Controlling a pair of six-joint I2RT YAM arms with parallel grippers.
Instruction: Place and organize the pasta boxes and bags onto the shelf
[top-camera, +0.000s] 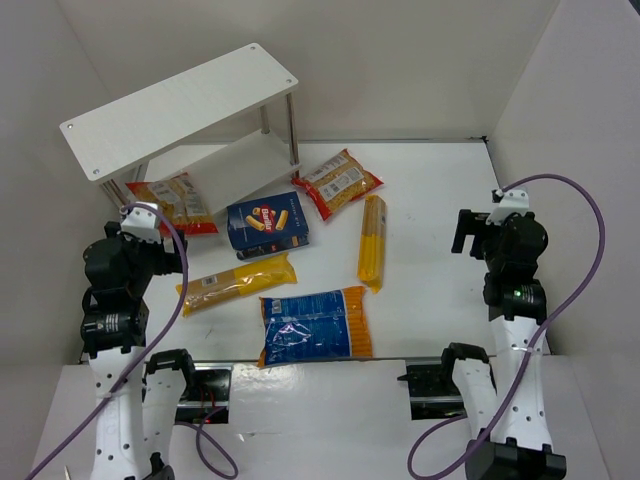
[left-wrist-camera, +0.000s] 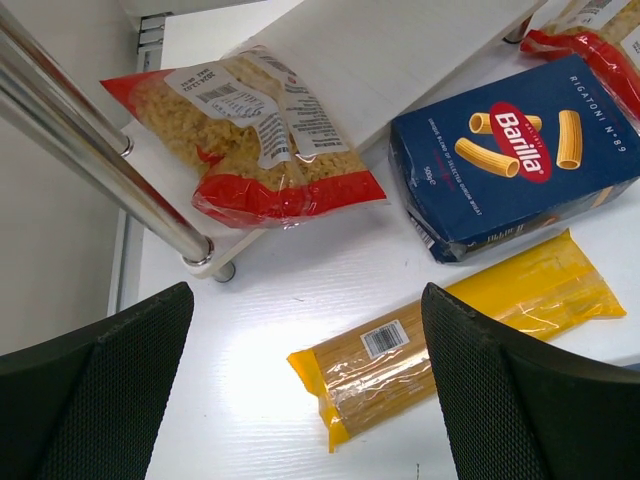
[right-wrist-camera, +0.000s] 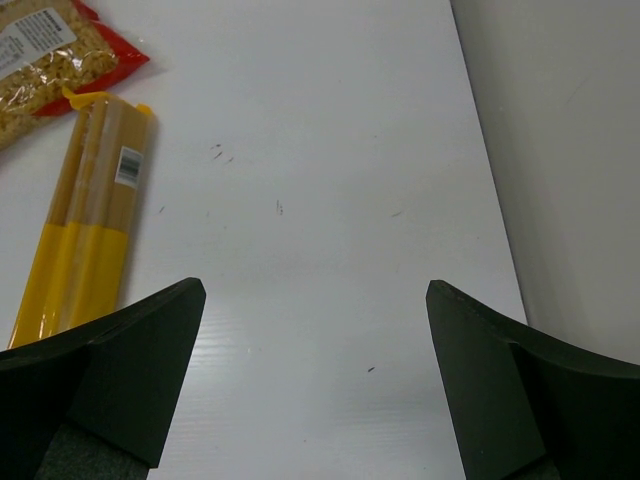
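The white shelf (top-camera: 180, 105) stands at the far left. One red-edged bag (top-camera: 172, 203) lies partly on its lower board (left-wrist-camera: 400, 50). The dark blue box (top-camera: 266, 224), the other red-edged bag (top-camera: 340, 182), two long yellow packs (top-camera: 236, 283) (top-camera: 372, 242) and the blue-orange bag (top-camera: 315, 326) lie flat on the table. My left gripper (left-wrist-camera: 307, 300) hangs open over the end of the near yellow pack (left-wrist-camera: 450, 320), beside the shelf's post (left-wrist-camera: 90, 150). At the right, my right gripper (right-wrist-camera: 315, 290) is open above bare table, with the other yellow pack (right-wrist-camera: 90, 220) to its left.
White walls (top-camera: 580, 110) close in the table on the left, back and right. Purple cables (top-camera: 590, 215) loop from both arms. Bare table (top-camera: 430, 200) lies between the right arm and the packs.
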